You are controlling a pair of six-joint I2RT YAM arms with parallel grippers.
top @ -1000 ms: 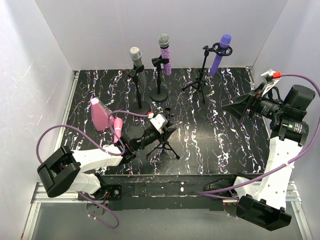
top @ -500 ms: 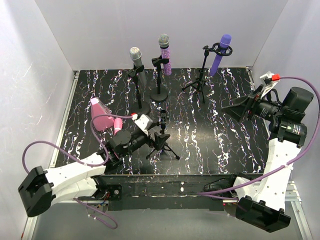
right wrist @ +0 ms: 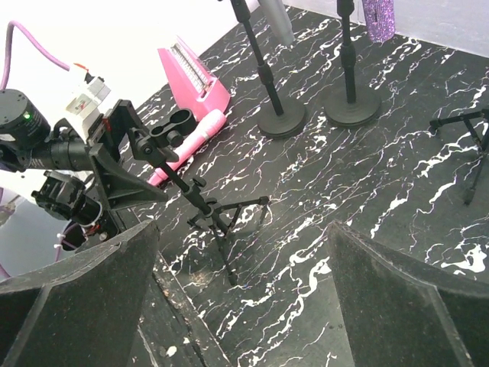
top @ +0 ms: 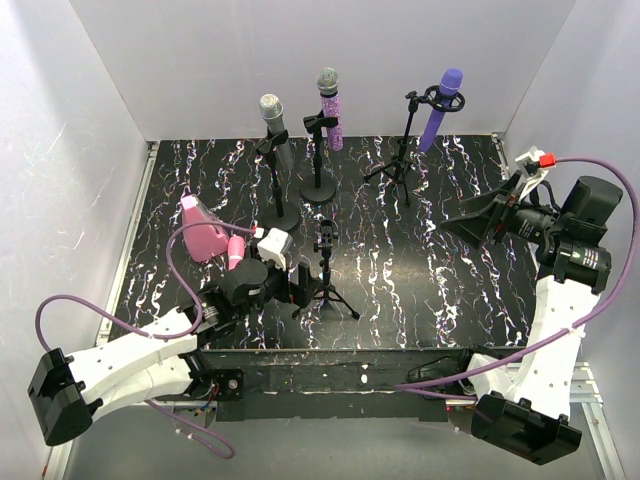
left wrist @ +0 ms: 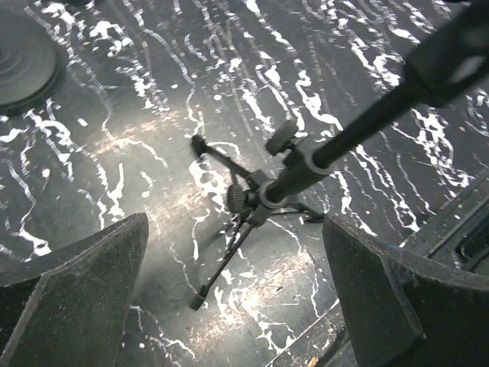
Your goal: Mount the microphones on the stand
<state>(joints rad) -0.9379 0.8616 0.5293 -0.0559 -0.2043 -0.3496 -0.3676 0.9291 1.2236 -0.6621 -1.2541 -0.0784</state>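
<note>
The plain pink stick microphone (top: 236,252) lies flat, pointing near-to-far, just left of the wide-spread, empty left gripper (top: 300,285); the equally spread right gripper (top: 452,222) hangs well apart.

Top camera looks down from behind; both wrist cameras face the near tripod stand (left wrist: 263,193), left closest

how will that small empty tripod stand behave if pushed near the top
Probably tips easily: the stand has thin, short legs under a tall pole with a clip on top. It looks light, so a low push would likely just slide it across the smooth table.
</note>
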